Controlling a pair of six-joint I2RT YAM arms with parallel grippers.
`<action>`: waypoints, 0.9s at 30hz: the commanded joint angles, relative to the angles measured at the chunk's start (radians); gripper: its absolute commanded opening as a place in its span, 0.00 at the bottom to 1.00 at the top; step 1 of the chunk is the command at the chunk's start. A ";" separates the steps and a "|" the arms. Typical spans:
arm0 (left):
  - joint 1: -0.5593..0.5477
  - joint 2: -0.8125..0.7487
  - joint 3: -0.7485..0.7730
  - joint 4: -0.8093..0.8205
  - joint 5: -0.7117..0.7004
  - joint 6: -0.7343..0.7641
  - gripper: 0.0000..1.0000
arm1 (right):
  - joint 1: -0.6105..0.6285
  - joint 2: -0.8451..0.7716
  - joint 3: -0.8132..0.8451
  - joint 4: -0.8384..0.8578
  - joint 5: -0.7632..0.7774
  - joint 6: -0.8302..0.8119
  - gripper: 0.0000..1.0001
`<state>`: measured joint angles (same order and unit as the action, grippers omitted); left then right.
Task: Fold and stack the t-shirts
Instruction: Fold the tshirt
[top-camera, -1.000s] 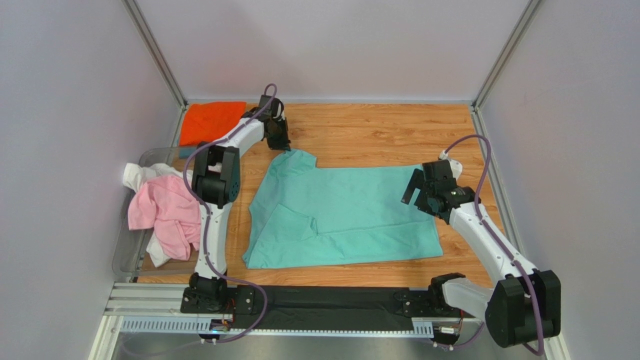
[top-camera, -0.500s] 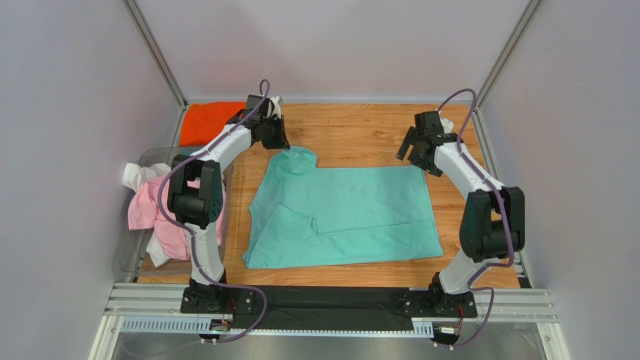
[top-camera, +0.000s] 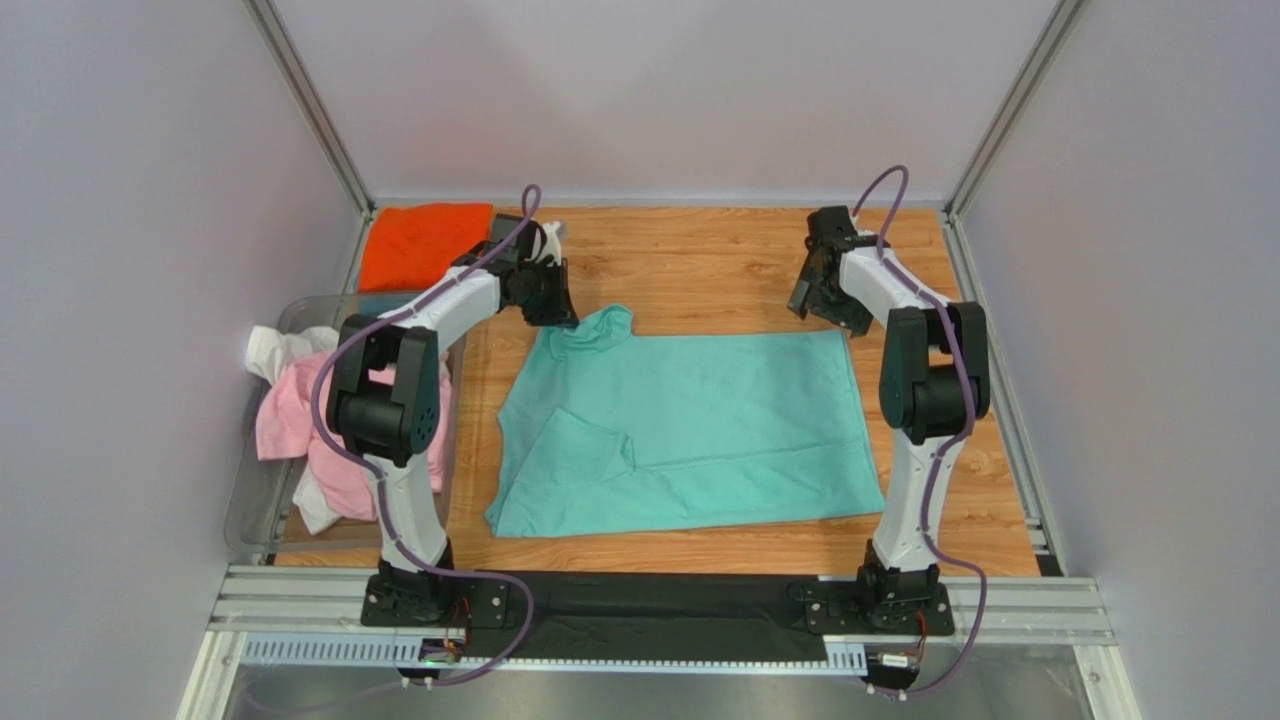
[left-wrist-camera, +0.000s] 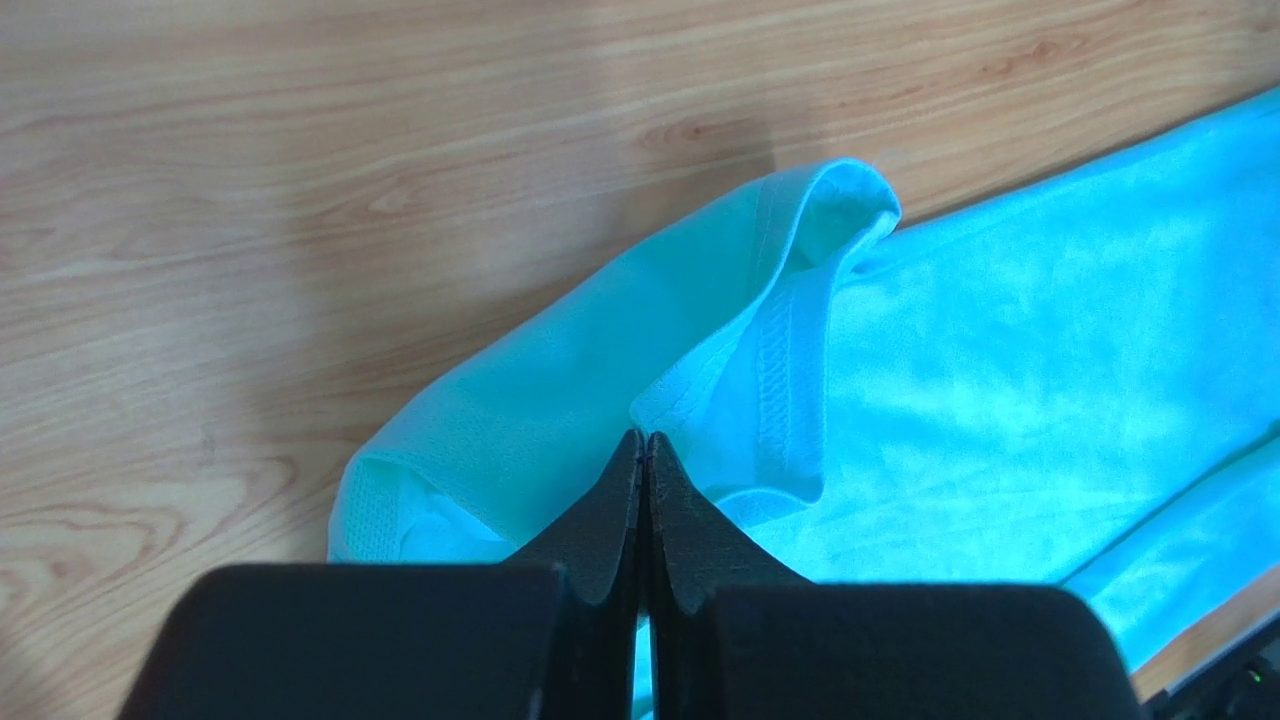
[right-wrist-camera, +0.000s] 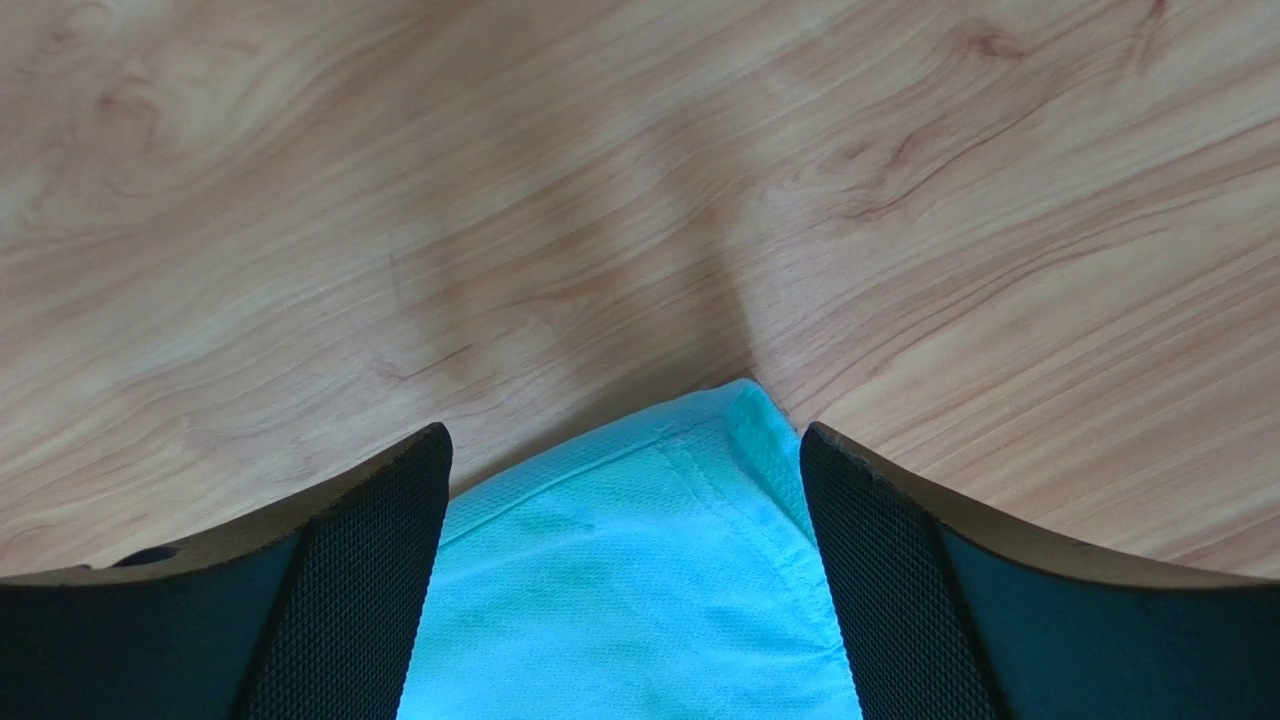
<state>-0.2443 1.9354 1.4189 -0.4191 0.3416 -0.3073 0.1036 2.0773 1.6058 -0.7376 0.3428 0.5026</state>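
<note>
Mint-green t-shirt (top-camera: 691, 428), orange t-shirt (top-camera: 425, 245), pink t-shirt (top-camera: 338, 420), white t-shirt (top-camera: 275, 353): one each.

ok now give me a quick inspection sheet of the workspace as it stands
surface: wooden table, no spills seen
job's things: mint-green t-shirt spread flat mid-table, one sleeve folded in; orange t-shirt folded at the far left corner; pink t-shirt and white t-shirt heaped in a clear bin on the left
clutter: nothing seen
grippers: left gripper shut on the mint-green t-shirt's far left corner; right gripper open, fingers either side of its far right corner
cables: purple cables loop along each arm, off the cloth
surroundings: pale walls, metal rail at the near edge
</note>
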 joint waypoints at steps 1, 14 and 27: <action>-0.001 -0.076 -0.023 0.037 0.042 0.007 0.00 | -0.004 0.013 0.019 -0.026 0.048 -0.009 0.86; -0.001 -0.213 -0.130 0.049 0.030 -0.015 0.00 | -0.004 -0.006 -0.041 -0.017 0.035 0.008 0.41; -0.012 -0.303 -0.222 0.065 0.046 -0.024 0.00 | -0.004 -0.068 -0.083 0.018 0.024 -0.027 0.06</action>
<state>-0.2485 1.7046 1.2095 -0.3832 0.3656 -0.3222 0.1028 2.0766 1.5341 -0.7506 0.3573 0.4973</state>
